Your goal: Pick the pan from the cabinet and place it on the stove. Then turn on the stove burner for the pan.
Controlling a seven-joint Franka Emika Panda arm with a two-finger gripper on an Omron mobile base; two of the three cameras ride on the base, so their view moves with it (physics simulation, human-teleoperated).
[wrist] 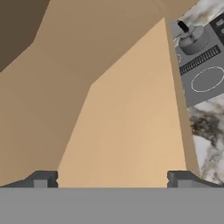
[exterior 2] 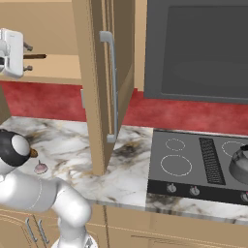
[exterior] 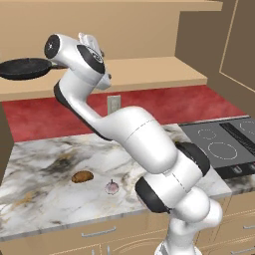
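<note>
In the left base view, the pan (exterior: pixel 22 68), round and black, is seen on the cabinet (exterior: pixel 149 74) shelf near its left end, beside the raised hand. In the right base view, the open door's edge stands beside the stove (exterior 2: pixel 193 164). In the hand view, the gripper (wrist: pixel 111 180) fingers are spread wide, nothing between them, over bare shelf.

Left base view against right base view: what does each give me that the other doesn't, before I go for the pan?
Left base view: the pan with its whole round body on the cabinet shelf, and a wall outlet. Right base view: the open cabinet door with its silver bar handle, a grey pot at the far right of the stove, and a dark panel above it. Both: the stove, the marble counter, the red backsplash and the pan's handle.
</note>
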